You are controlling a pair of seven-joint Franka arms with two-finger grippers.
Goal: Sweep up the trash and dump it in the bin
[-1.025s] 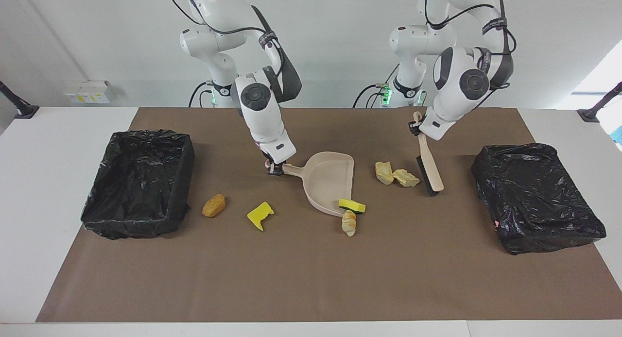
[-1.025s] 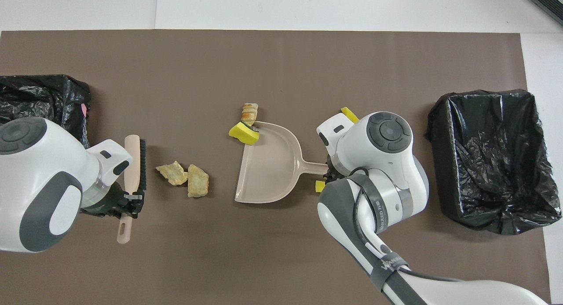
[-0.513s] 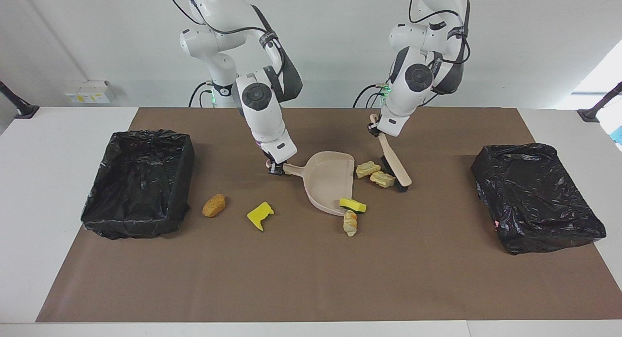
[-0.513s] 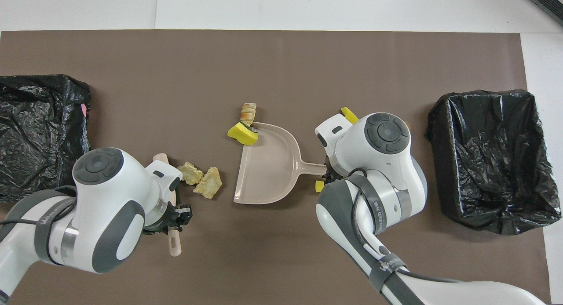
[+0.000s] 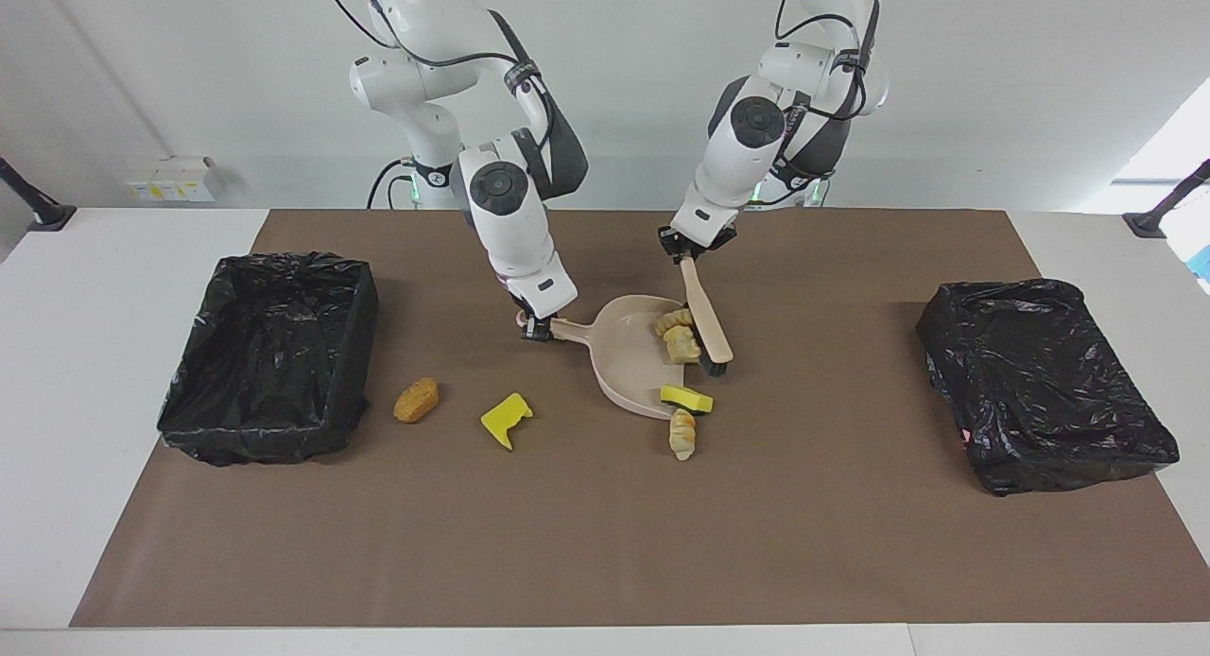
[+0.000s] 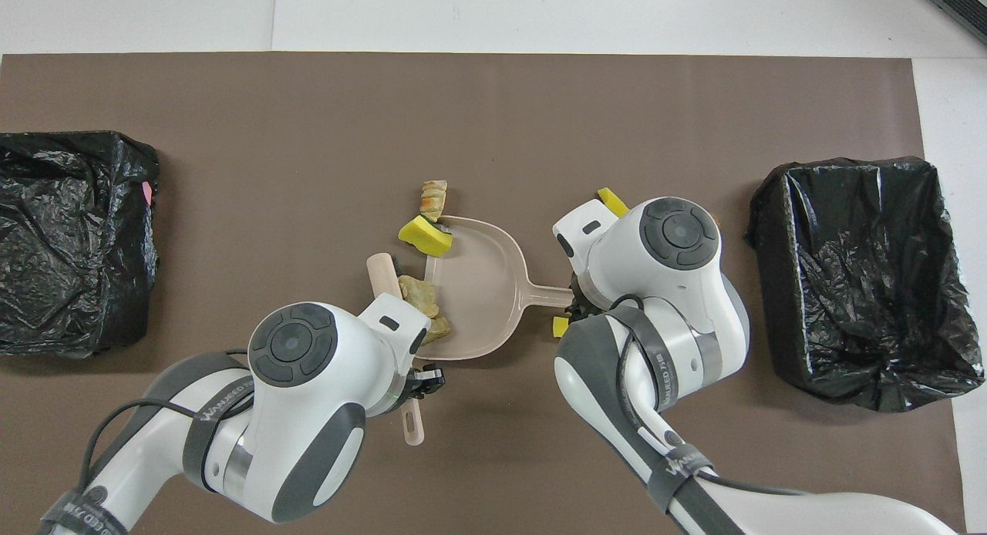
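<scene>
My right gripper (image 5: 537, 331) (image 6: 572, 310) is shut on the handle of the beige dustpan (image 5: 629, 353) (image 6: 482, 288), which lies flat mid-table. My left gripper (image 5: 682, 245) (image 6: 422, 385) is shut on the brush (image 5: 709, 325) (image 6: 379, 271), whose bristle end rests at the pan's mouth. Two tan trash scraps (image 5: 678, 333) (image 6: 420, 292) sit just inside the mouth against the bristles. A yellow sponge (image 5: 685, 399) (image 6: 424, 237) lies on the pan's lip, with a tan scrap (image 5: 680, 434) (image 6: 433, 197) beside it. A yellow scrap (image 5: 506, 418) and an orange-brown scrap (image 5: 416, 399) lie toward the right arm's end.
A black-lined bin (image 5: 269, 353) (image 6: 864, 280) stands open at the right arm's end of the brown mat. Another black-bagged bin (image 5: 1040, 382) (image 6: 69, 242) stands at the left arm's end. In the overhead view the right arm hides most of the yellow scrap (image 6: 613, 202).
My left arm has swept the brush toward the dustpan, pushing the two tan scraps across the mat into the pan's mouth. The right gripper and the pan have barely moved.
</scene>
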